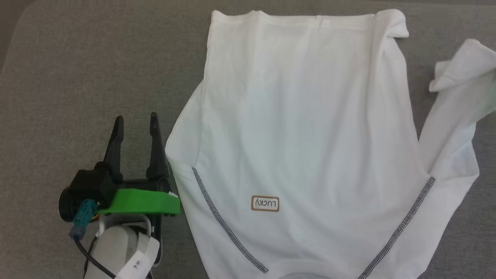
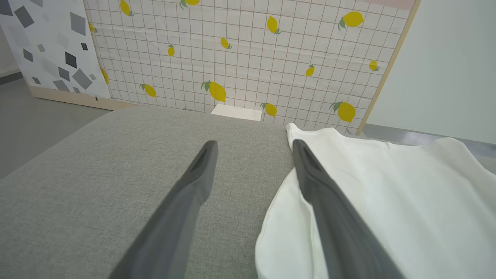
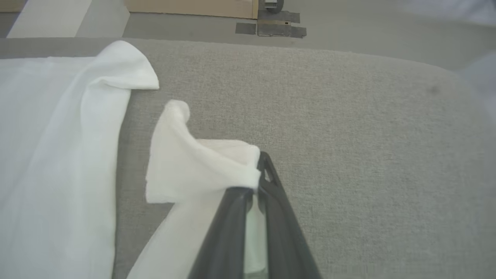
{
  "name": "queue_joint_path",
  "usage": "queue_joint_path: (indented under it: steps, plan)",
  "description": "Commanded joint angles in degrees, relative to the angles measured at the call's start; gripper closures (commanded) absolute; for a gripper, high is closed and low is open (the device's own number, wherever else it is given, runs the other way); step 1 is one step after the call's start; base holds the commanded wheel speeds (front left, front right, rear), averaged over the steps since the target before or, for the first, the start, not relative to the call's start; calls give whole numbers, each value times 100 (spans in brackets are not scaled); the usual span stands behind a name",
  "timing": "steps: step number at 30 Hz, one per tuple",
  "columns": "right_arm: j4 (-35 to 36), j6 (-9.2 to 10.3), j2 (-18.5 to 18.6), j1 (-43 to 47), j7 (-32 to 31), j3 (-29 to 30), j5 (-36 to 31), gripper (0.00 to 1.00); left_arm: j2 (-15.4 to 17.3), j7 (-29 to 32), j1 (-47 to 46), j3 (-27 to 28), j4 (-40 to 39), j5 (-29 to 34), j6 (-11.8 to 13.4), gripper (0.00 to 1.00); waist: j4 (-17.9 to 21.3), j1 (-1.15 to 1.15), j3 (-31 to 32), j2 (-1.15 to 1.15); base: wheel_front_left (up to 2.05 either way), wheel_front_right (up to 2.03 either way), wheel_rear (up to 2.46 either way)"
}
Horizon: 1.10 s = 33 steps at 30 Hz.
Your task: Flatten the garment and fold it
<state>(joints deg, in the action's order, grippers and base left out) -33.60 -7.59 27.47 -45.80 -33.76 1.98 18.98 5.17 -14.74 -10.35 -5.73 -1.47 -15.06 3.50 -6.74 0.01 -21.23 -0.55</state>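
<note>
The garment, a white long-sleeved shirt with grey stitched seams and a small label, lies spread on the grey cushioned surface. Its collar end is toward me and its hem is far. One sleeve trails off to the right with its cuff crumpled. In the right wrist view my right gripper is shut on that sleeve, the cloth pinched between the dark fingers. My left gripper stands open just left of the shirt's edge. In the left wrist view its right finger overlaps the garment edge.
A lemon-patterned panel and a speckled panel stand beyond the far edge of the surface, with a small white box at their foot. Bare grey cushion lies left of the shirt and right of the sleeve. Floor shows past the surface's edge.
</note>
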Motion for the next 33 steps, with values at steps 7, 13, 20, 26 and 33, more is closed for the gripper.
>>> queue_joint_path:
  steps: [7, 13, 20, 26, 33]
  plan:
    - [817, 10, -176, 1171, -93, 1027, 287, 100, -44, -26, 342, 117, 179, -65, -112, 0, 232, -1, 987, 53, 0, 0, 0]
    - [2210, 10, -745, 1820, -377, 1304, 560, 100, -19, -26, 565, 208, 197, -128, -116, 0, 299, -1, 1294, 53, 0, 0, 0]
    - [3532, 10, -1451, 2034, -882, 488, 858, 100, -18, -26, 732, 255, 129, -199, -104, 0, 234, -1, 1413, 53, 0, 0, 0]
    - [3757, 10, -1918, 2065, -1148, -588, 1043, 100, -26, -26, 748, 237, 119, -226, -101, 0, 1, -1, 1394, 53, 0, 0, 0]
    - [3415, 10, -2125, 2239, -1137, -1778, 1219, 100, -53, -26, 767, 191, 141, -257, -96, 0, -337, -1, 1330, 53, 0, 0, 0]
